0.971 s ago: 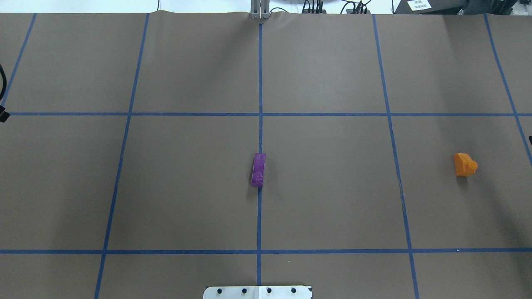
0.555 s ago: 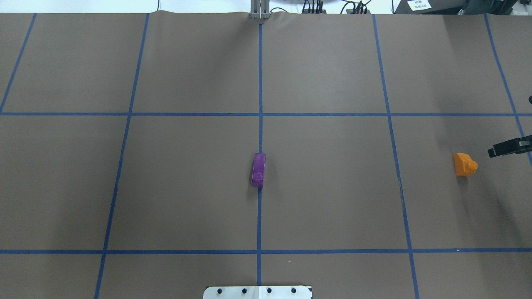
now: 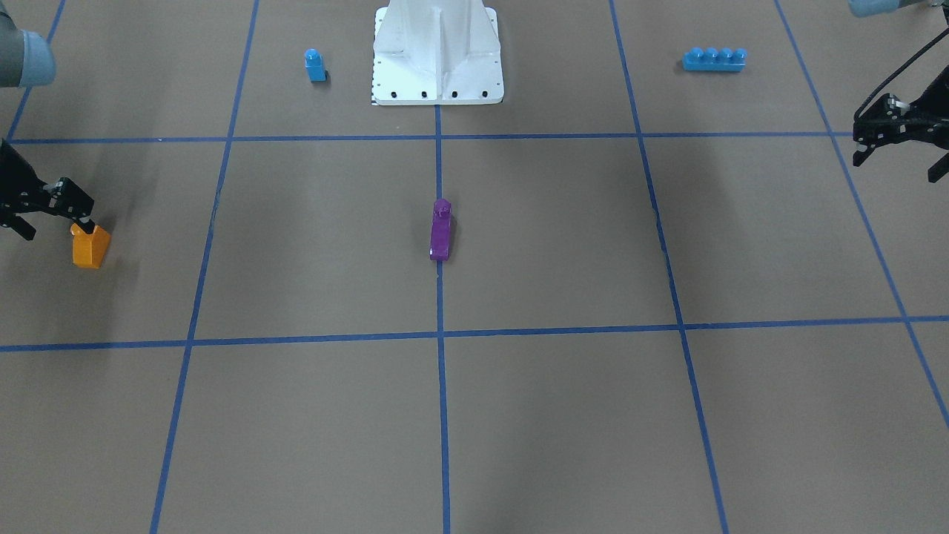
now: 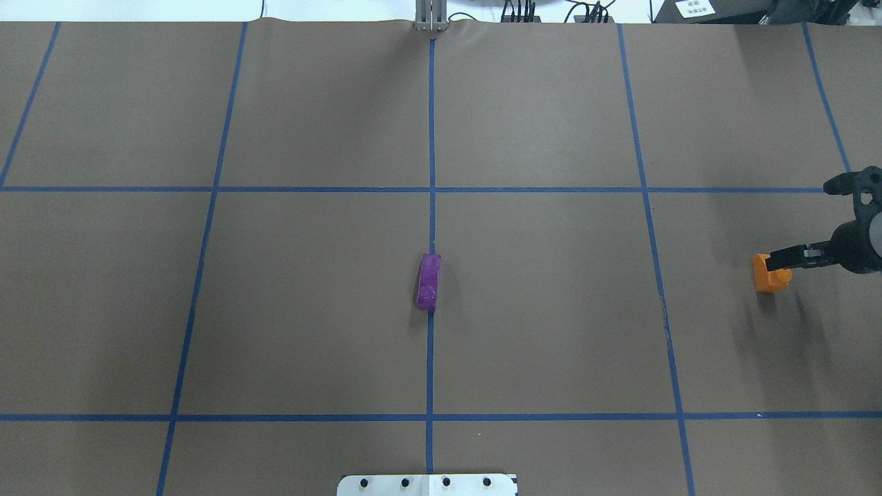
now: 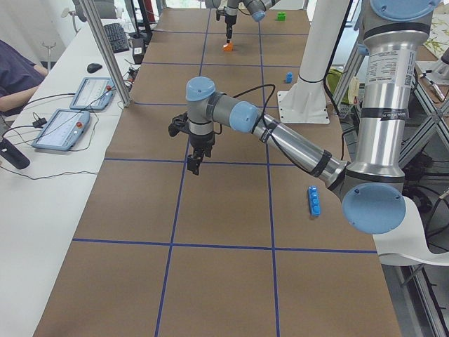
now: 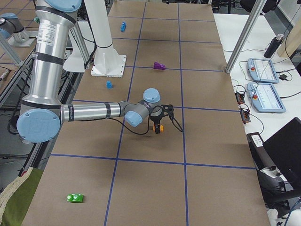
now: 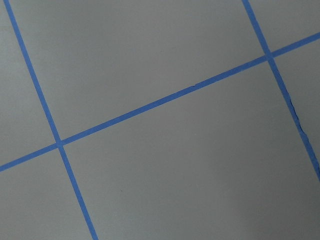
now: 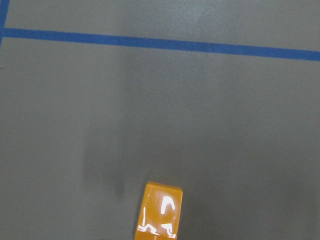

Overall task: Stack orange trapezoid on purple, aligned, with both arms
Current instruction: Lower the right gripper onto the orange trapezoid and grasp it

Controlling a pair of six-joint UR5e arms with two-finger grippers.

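Note:
The orange trapezoid (image 4: 763, 279) lies on the table at my far right, stud pointing right; it also shows in the front view (image 3: 89, 247) and at the bottom of the right wrist view (image 8: 160, 212). My right gripper (image 4: 809, 263) hovers open by it, one fingertip (image 3: 84, 217) over the block's edge, the block not between the jaws. The purple block (image 4: 428, 281) lies on the centre line, mid-table (image 3: 440, 230). My left gripper (image 3: 897, 163) is open and empty, far out on my left, outside the overhead view.
A small blue single-stud block (image 3: 316, 65) and a long blue brick (image 3: 714, 59) lie either side of the white pedestal (image 3: 437, 55). A green brick (image 6: 75, 197) lies near the table's right end. Blue tape lines grid the brown table.
My right gripper has come in from the right edge and now stands over the orange trapezoid. The left gripper's tip has left the overhead view. Both blocks have stayed put.

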